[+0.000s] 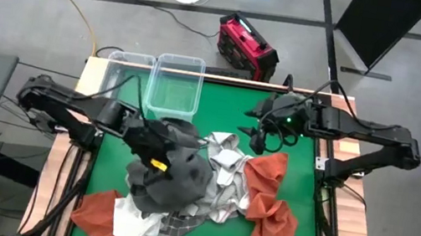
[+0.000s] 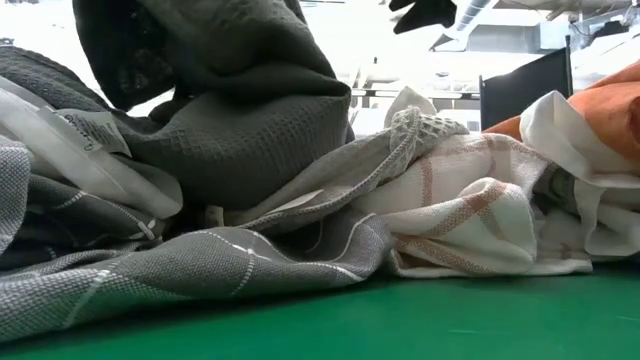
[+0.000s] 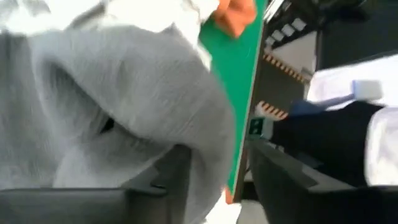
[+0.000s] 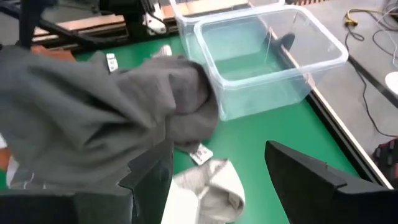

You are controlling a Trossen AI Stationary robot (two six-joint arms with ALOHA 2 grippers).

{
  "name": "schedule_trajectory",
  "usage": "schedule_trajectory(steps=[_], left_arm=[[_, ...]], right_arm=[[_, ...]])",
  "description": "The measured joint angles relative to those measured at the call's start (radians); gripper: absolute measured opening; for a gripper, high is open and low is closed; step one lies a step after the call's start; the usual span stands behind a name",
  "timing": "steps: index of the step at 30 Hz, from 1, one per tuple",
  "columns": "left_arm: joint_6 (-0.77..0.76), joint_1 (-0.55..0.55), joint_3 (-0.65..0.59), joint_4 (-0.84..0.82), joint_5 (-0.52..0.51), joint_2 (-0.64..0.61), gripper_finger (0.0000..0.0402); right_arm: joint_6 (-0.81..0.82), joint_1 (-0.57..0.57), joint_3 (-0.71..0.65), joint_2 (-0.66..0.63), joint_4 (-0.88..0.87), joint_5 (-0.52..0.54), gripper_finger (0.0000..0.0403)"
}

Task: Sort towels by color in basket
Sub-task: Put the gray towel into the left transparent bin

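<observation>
While the left pincer (image 1: 155,158) is opening, with a dark grey towel (image 1: 176,172) still hanging on it above the heap, the remaining cloths lie piled on the green worktop (image 1: 238,105): rust-orange towels (image 1: 269,199), a white towel (image 1: 130,224) and a checked towel (image 1: 223,171). Two clear plastic bins (image 1: 175,83) stand side by side at the far edge of the worktop, just beyond the heap. The right pincer (image 1: 257,134) hangs over the worktop beside the heap, its fingers spread apart and holding nothing.
</observation>
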Motion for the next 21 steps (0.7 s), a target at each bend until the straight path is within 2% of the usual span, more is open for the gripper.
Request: schedule_trajectory(steps=[3, 6, 11, 14, 18, 21], left_arm=[[-0.003, 0.004, 0.055, -0.015, -0.054, -0.002, 0.0201], [0.004, 0.005, 0.102, -0.024, -0.158, 0.0, 0.0226], [0.06, 0.013, 0.108, -0.039, -0.356, 0.024, 0.0237], [0.106, 0.023, 0.108, -0.017, -0.326, 0.08, 0.0237], [0.134, 0.032, 0.108, -0.024, -0.187, 0.175, 0.0233], [0.116, 0.033, 0.106, -0.063, -0.131, 0.234, 0.0216]], right_arm=[[0.0, 0.0, 0.0, -0.01, -0.021, -0.002, 0.028], [-0.005, 0.0, 0.0, -0.019, -0.025, -0.002, 0.028], [-0.02, 0.0, 0.0, -0.033, -0.024, -0.002, 0.028], [-0.034, 0.0, 0.0, -0.037, -0.028, -0.003, 0.028], [-0.056, 0.0, 0.0, -0.037, -0.032, -0.004, 0.028], [-0.063, 0.003, 0.0, -0.037, -0.036, -0.006, 0.028]])
